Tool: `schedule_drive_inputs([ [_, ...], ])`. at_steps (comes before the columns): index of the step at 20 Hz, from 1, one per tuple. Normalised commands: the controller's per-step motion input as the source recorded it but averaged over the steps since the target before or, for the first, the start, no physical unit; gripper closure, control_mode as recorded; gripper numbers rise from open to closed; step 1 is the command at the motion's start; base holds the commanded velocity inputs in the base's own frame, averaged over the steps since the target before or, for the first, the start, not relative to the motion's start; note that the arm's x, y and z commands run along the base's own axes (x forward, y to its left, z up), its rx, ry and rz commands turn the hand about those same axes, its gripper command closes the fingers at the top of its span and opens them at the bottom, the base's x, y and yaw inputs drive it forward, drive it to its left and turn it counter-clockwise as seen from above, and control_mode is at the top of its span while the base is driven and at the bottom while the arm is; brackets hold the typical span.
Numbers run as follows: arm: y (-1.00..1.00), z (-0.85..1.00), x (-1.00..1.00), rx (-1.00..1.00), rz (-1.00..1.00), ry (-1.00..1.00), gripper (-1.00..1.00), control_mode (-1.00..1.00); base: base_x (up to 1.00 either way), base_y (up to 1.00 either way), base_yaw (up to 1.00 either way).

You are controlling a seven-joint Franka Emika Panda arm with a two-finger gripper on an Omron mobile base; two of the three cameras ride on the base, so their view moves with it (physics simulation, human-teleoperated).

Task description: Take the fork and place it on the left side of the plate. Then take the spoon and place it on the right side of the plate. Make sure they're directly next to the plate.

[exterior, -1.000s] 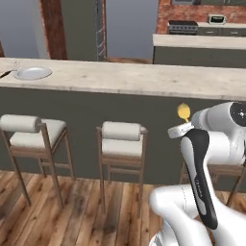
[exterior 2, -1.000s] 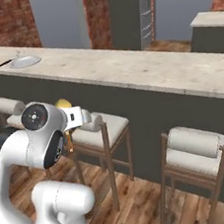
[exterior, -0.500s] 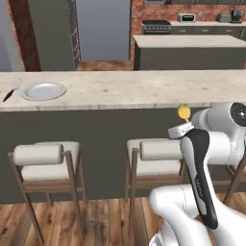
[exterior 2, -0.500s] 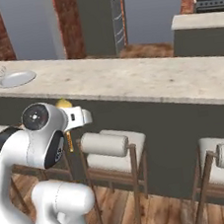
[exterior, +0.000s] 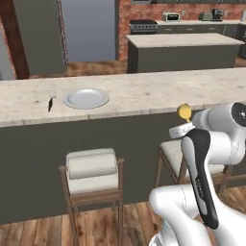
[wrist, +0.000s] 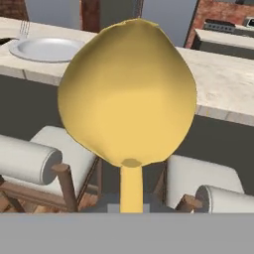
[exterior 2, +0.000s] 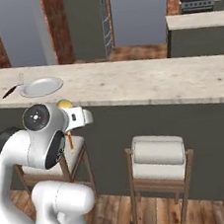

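In the left base view the fork (exterior: 50, 102) already lies just left of the plate (exterior: 86, 98) on the counter (exterior: 144, 93), so the first half looks done; the plate holds nothing. The spoon (exterior: 184, 112) rides in the gripper (exterior: 182, 126), well right of the plate.

The right base view shows the spoon's bowl overlapping the counter's front edge.

In the hand view the spoon's bowl (wrist: 126, 94) stands upright, its handle clamped between the closed jaws; placing it remains

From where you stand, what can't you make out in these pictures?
- Gripper fingertips: in the hand view the spoon covers where they would grip its handle.
- Spoon handle: in the left base view the white arm hides all but the bowl.
- Fork: too small to tell whether it touches the plate.
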Motion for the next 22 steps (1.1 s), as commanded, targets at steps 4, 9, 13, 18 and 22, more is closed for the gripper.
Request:
schedule_drive_inputs([
  [4, 0.00, 0.00, 0.00, 0.00, 0.00, 0.00, 1.00, 1.00, 0.41, 1.00, -0.24],
  [9, 0.00, 0.00, 0.00, 0.00, 0.00, 0.00, 1.00, 1.00, 0.61, 0.79, -0.23],
  [13, 0.00, 0.00, 0.00, 0.00, 0.00, 0.00, 1.00, 1.00, 0.95, 0.34, -0.15],
  [18, 0.00, 0.02, 1.00, 0.00, -0.08, 0.13, 1.00, -1.00, 0.00, 0.00, 0.00],
  [22, -0.07, 0.11, 1.00, 0.00, -0.05, 0.22, 1.00, -1.00, 0.00, 0.00, 0.00],
])
